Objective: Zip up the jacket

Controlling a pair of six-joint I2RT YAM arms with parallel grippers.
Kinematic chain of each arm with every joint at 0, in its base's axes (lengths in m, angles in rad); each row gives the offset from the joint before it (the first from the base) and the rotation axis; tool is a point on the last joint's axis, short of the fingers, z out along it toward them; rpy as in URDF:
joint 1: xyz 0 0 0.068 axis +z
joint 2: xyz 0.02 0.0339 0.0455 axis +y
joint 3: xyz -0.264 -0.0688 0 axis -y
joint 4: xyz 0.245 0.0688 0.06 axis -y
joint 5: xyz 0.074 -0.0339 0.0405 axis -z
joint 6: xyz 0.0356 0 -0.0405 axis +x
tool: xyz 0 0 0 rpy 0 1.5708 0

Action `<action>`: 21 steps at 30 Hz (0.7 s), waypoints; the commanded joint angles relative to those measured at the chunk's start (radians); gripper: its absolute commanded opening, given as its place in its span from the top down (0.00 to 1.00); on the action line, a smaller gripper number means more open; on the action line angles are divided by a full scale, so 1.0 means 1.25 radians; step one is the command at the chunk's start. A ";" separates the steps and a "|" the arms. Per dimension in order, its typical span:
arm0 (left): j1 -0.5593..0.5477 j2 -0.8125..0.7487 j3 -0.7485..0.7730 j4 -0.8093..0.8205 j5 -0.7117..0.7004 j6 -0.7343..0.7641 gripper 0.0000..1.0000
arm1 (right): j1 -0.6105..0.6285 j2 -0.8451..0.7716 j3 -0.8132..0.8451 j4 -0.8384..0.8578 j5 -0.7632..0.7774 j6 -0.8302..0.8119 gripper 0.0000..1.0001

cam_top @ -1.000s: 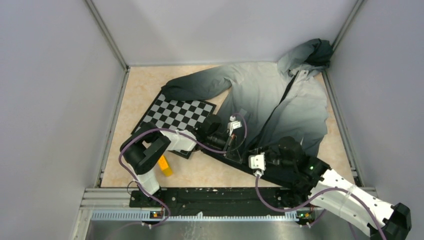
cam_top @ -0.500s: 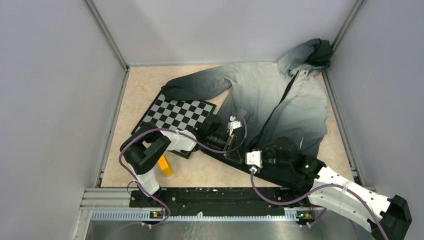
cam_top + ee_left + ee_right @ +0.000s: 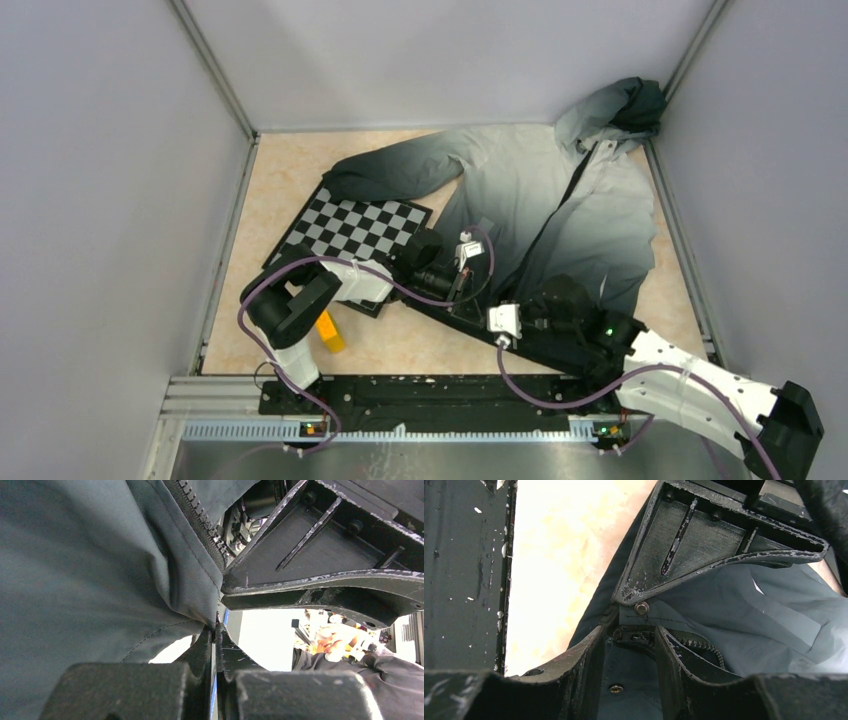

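Observation:
The jacket (image 3: 540, 190) lies flat, dark grey hood at the far right, black hem near the arms, dark zipper (image 3: 553, 215) running down its front. My left gripper (image 3: 463, 300) is at the hem; in the left wrist view it (image 3: 216, 626) is shut on the jacket's front edge (image 3: 90, 570) beside the zipper teeth (image 3: 200, 520). My right gripper (image 3: 480, 312) sits just right of it. In the right wrist view it (image 3: 630, 636) is open, its fingertips on either side of the zipper slider (image 3: 634, 635), with the jacket fabric (image 3: 749, 615) beyond.
A black-and-white checkerboard (image 3: 355, 228) lies left of the jacket, under the left arm. A yellow object (image 3: 330, 332) sits near the left arm's base. Grey walls enclose the table on three sides. A black rail (image 3: 420, 395) runs along the near edge.
My right arm has moved left along the hem, bringing its gripper closer to the left gripper. The left arm and jacket have stayed still.

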 commanded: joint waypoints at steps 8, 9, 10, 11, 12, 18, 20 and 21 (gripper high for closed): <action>0.002 -0.021 -0.011 0.062 0.049 -0.023 1.00 | 0.033 0.006 -0.031 0.059 0.022 -0.036 0.58; 0.002 -0.022 -0.012 0.062 0.049 -0.023 1.00 | 0.034 0.008 -0.033 0.063 0.027 -0.037 0.58; 0.001 -0.024 -0.013 0.064 0.049 -0.024 1.00 | 0.035 0.008 -0.033 0.069 0.032 -0.037 0.58; 0.002 -0.025 -0.013 0.063 0.048 -0.024 1.00 | 0.037 0.008 -0.035 0.077 0.036 -0.037 0.59; 0.002 -0.025 -0.012 0.063 0.049 -0.024 1.00 | 0.039 0.008 -0.037 0.088 0.045 -0.034 0.59; 0.001 -0.024 -0.015 0.068 0.050 -0.025 1.00 | 0.051 0.007 -0.041 0.114 0.085 -0.028 0.67; 0.001 -0.024 -0.017 0.069 0.050 -0.024 1.00 | 0.050 0.005 -0.039 0.114 0.092 -0.029 0.68; 0.002 -0.024 -0.017 0.069 0.050 -0.025 1.00 | 0.050 0.002 -0.038 0.116 0.096 -0.028 0.69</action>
